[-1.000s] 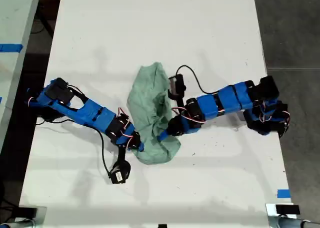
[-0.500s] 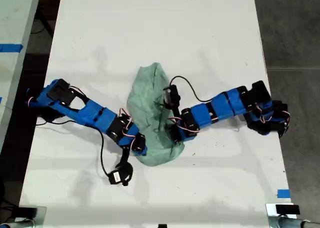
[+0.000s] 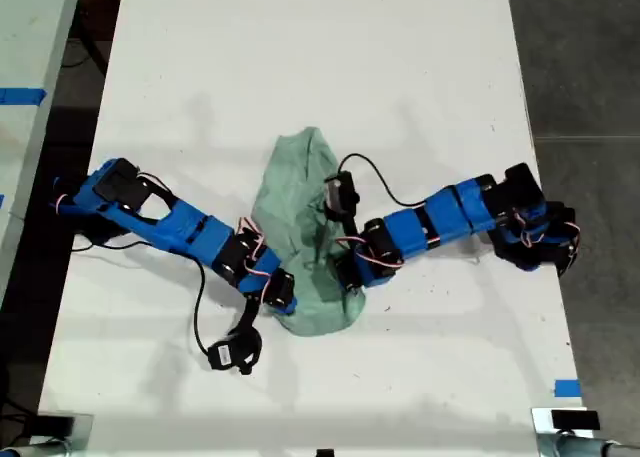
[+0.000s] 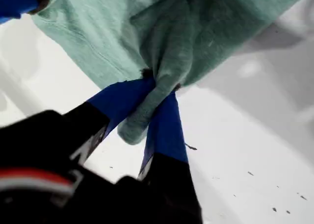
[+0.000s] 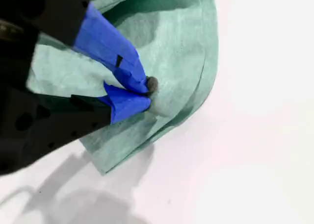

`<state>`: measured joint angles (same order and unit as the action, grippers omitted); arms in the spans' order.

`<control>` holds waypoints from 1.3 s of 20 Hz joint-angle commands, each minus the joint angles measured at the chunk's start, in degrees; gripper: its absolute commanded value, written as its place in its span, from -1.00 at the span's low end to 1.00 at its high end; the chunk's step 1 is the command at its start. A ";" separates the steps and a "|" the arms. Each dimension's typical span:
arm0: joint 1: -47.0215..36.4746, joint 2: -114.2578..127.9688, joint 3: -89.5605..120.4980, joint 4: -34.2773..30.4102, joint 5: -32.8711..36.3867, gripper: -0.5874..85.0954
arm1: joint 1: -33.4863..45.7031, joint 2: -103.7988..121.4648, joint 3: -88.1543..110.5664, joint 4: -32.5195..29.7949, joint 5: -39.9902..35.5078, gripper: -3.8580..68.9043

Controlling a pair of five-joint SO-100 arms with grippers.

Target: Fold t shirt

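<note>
Exterior view: the t shirt (image 3: 298,192) is lying bunched in a long wrinkled bundle at the middle of the white surface (image 3: 300,57), with two blue arms reaching in from the exterior view's left and right and meeting at the bundle's near end.
Which arm is which: I am not telling from these views, so I am calling neither one first or second here.
My first gripper (image 4: 159,84): I am clenching it on a gathered twist of the mint-green cloth, a tail of fabric poking out past the blue tips.
My second gripper (image 5: 140,91): I am pinching it on the shirt close to a stack of curved, layered edges, with bare surface just beyond them.
Handling: the cloth is looking light, soft and limp, so I am expecting it to sag and drag with no shape of its own; slipping seems unlikely while a thick pinch is held.
Where to hold: I am judging a hem or seam edge better than a mid-cloth wad, since a wad is carrying extra layers along.
Stage: the garment is looking crumpled, not spread, so neat folding is seeming some way off.
</note>
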<state>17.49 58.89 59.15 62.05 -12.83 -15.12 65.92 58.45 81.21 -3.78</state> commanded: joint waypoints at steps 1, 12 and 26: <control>0.70 4.48 -3.52 -0.18 1.14 -0.99 | -1.58 2.20 -5.27 -0.62 -1.32 -0.89; -7.03 30.76 -0.62 17.75 9.23 -0.99 | 6.24 23.99 -4.39 -1.23 -15.56 -0.86; -37.79 24.79 4.39 27.69 29.36 -0.66 | 36.21 13.71 -8.61 -9.93 -33.22 -0.69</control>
<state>-17.49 85.87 64.60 89.56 14.15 18.28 80.86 54.67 74.97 -34.98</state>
